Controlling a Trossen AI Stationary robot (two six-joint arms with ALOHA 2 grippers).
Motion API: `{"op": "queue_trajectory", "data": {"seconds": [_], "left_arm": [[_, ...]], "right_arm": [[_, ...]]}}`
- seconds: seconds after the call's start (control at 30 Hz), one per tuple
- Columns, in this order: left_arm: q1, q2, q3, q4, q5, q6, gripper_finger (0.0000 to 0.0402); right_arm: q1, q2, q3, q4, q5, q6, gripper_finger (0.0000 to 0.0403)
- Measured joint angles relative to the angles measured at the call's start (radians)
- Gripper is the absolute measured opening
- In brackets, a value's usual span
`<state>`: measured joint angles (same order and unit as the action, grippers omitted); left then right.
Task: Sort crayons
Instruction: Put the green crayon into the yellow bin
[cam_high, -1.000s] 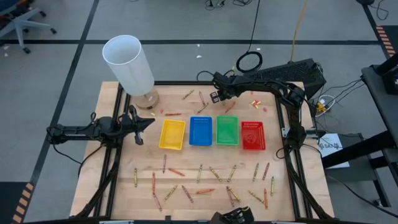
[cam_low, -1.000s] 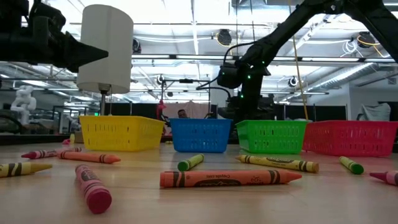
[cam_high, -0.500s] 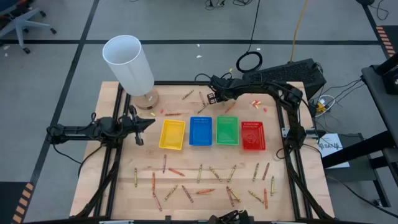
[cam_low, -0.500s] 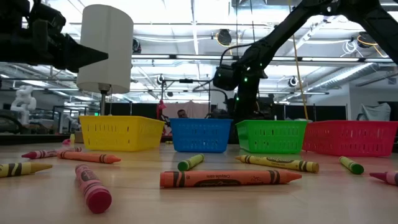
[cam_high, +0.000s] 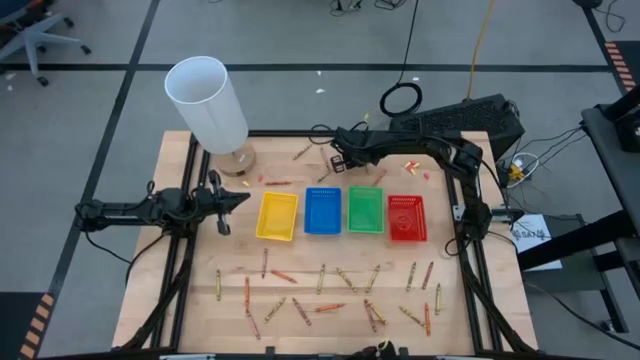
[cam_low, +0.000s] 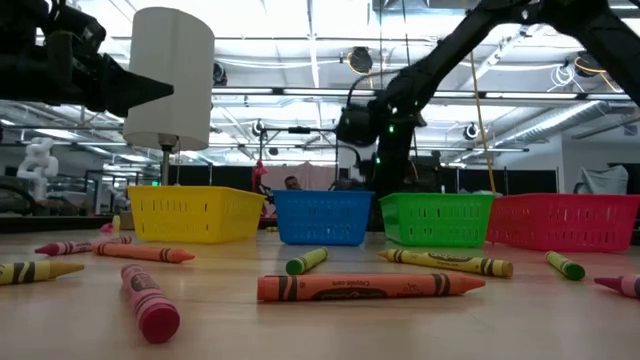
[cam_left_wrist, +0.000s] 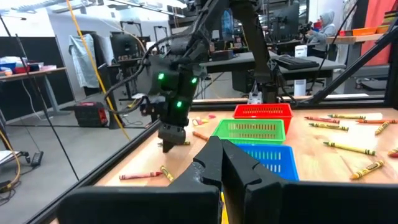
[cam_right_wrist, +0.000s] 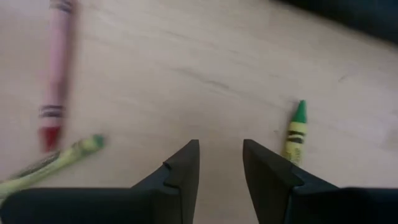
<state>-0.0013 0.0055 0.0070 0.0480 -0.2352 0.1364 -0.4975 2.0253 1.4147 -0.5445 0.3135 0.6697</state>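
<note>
Crayons (cam_high: 320, 290) mostly scattered near trays' front, few at far side. Right gripper (cam_high: 338, 160) hovers over far crayons behind blue tray (cam_high: 322, 210), fingers parted, empty; green crayon (cam_right_wrist: 296, 132) just beside it. Step: reaching for pick. Next: line up, descend, close. Left gripper (cam_high: 238, 197) closed, idle left of yellow tray (cam_high: 277, 216).

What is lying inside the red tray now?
The red tray shows only its gridded floor from above; no crayon is visible inside. In the low view its wall hides the bottom.
</note>
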Motion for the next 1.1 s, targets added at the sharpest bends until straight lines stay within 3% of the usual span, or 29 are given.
{"op": "queue_trajectory", "data": {"seconds": [0.23, 0.73, 1.1], "left_arm": [[0.000, 0.000, 0.000, -0.001, 0.000, 0.000, 0.0000], [0.000, 0.000, 0.000, -0.003, 0.001, 0.001, 0.0000], [0.000, 0.001, 0.000, -0.003, 0.001, 0.001, 0.0000]], "right_arm": [[0.008, -0.055, 0.003, -0.100, 0.156, 0.023, 0.0111], [-0.009, -0.038, -0.109, -0.053, 0.093, 0.096, 0.0108], [-0.018, -0.045, -0.169, 0.006, 0.036, 0.096, 0.0017]]}}
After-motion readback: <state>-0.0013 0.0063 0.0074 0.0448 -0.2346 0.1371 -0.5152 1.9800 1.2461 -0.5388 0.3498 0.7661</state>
